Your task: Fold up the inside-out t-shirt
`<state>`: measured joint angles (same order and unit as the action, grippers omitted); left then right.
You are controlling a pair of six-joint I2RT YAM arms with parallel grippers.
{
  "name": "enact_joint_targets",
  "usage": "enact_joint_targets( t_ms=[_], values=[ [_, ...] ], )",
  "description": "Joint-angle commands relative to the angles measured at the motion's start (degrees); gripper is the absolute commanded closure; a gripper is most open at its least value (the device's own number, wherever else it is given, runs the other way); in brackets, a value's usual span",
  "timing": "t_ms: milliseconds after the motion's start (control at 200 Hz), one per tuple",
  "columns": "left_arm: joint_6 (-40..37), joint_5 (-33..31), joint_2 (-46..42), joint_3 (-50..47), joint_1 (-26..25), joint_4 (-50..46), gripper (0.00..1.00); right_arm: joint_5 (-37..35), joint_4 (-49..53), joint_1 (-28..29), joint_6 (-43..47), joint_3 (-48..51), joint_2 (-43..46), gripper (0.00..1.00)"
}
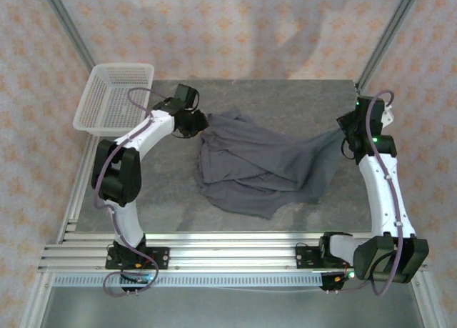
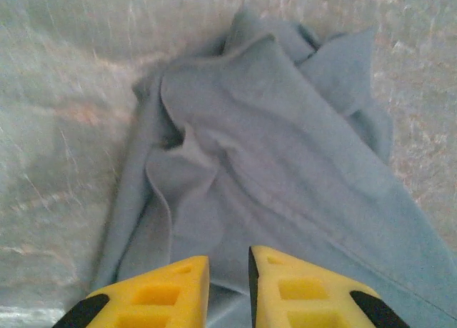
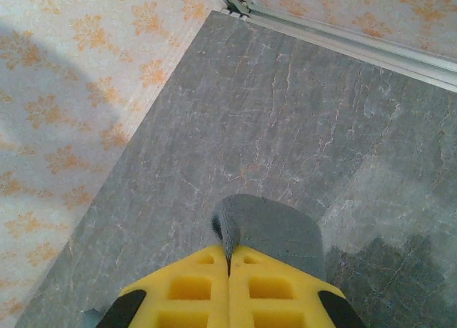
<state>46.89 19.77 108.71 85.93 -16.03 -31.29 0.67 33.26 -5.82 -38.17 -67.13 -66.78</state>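
Spreading the garment flat looks like the step in hand. From above, the dark slate-grey soft cloth t-shirt (image 1: 257,167) lies crumpled mid-way across the grey stone-patterned table (image 1: 285,99). One corner is drawn out to the right gripper (image 1: 348,131), and the left gripper (image 1: 191,121) sits at its far-left edge, near the white plastic mesh basket (image 1: 100,92).

At the left wrist, the yellow fingers (image 2: 171,292) stand slightly parted just above the cloth (image 2: 271,171), holding nothing.

At the right wrist, the jaws are pressed together on a fold of shirt (image 3: 275,231).

Next, I judge, the left needs a firm pinch on an edge.

Matt, soft cloth t-shirt (image 1: 250,164)
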Motion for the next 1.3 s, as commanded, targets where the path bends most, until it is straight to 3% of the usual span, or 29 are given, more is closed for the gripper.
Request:
enact_joint_targets(
  t_ms=[0,320,475,710,876,1061,1296],
  values=[
    [11.05,-0.06,3.67,-0.08,-0.54,3.6,0.75,0.7,-1.09,-0.15,-1.29,-0.98,0.07,1.0],
    [14.26,-6.59,14.2,12.05,-0.67,-0.98,0.72,0.56,-0.74,-0.15,-1.64,-0.19,0.95,1.0],
    [12.78,-9.36,18.61,18.07,-0.62,-8.26,0.69,0.43,-0.82,-0.13,-1.47,-0.41,0.78,1.0],
    [11.55,-13.23,18.57,17.61,-0.4,-12.47,0.68,0.48,-0.82,-0.09,-1.42,-0.5,0.77,1.0],
    [11.73,-13.01,18.85,17.15,-0.02,-12.05,0.7,0.81,-1.01,-0.15,-1.81,-0.19,0.76,1.0],
    [11.73,-11.71,18.66,17.14,0.13,-8.86,0.79,1.27,-1.06,-0.15,-2.02,-0.45,0.85,1.0],
    [11.11,-8.49,21.29,20.49,0.21,-8.64,0.76,1.77,-1.38,-0.15,-2.43,-0.8,0.78,1.0]
  ],
)
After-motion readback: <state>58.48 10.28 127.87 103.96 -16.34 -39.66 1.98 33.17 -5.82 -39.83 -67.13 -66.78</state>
